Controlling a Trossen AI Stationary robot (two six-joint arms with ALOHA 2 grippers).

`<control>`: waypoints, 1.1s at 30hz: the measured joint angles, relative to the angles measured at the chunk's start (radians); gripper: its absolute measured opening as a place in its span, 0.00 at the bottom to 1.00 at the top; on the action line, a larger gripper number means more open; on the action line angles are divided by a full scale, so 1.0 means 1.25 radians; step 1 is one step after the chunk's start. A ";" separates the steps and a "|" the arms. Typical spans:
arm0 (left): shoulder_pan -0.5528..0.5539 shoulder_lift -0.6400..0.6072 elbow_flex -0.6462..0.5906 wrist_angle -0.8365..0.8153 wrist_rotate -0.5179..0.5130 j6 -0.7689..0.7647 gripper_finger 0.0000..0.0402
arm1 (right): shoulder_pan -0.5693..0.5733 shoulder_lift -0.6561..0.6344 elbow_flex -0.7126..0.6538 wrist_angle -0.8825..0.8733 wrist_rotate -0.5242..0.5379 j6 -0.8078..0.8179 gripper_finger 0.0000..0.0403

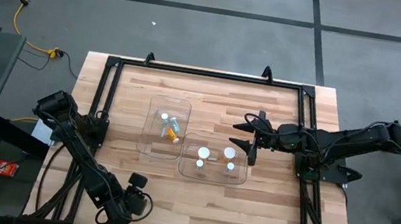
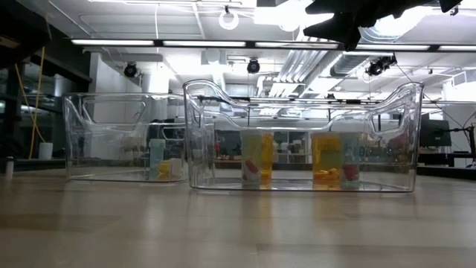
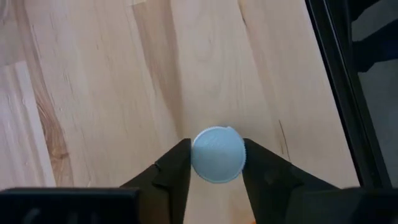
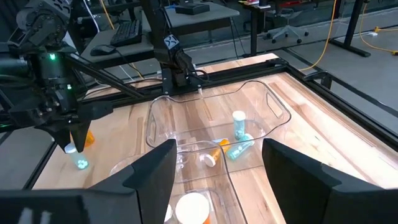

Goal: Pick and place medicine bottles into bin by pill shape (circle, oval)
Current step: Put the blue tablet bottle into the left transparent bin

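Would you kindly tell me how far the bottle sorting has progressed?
Done: three bottles lie in the far bin, four stand in the near bin. In hand: the left tool closes around a white-capped bottle. The right tool hangs open above the bins. One other loose bottle shows.

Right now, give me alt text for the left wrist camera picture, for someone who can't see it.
Seen from above, the left gripper has its two dark fingers closed against the sides of a round white bottle cap. Bare light wooden table fills the rest, with a black frame rail running along one edge.
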 joint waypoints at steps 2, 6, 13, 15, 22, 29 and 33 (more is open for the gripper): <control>0.006 0.000 0.000 0.001 0.008 0.000 0.26 | 0.000 0.000 0.000 0.000 0.000 0.000 0.58; 0.031 -0.025 0.000 -0.011 0.038 0.013 0.22 | 0.000 0.000 0.000 0.000 0.000 0.000 0.58; 0.129 -0.206 -0.001 -0.113 -0.037 0.116 0.29 | 0.000 0.000 0.000 0.000 0.000 0.000 0.58; 0.174 -0.284 -0.001 -0.095 -0.099 0.150 0.29 | 0.000 0.000 0.000 0.003 0.000 0.000 0.58; 0.364 -0.476 -0.046 0.198 -0.209 0.284 0.28 | 0.000 0.000 0.000 0.009 -0.001 0.028 0.58; 0.508 -0.532 -0.306 0.716 -0.082 0.298 0.28 | 0.000 0.000 0.000 0.048 -0.058 0.030 0.58; 0.546 -0.516 -0.384 0.873 -0.066 0.251 0.28 | 0.000 0.000 0.000 0.072 -0.060 0.028 0.58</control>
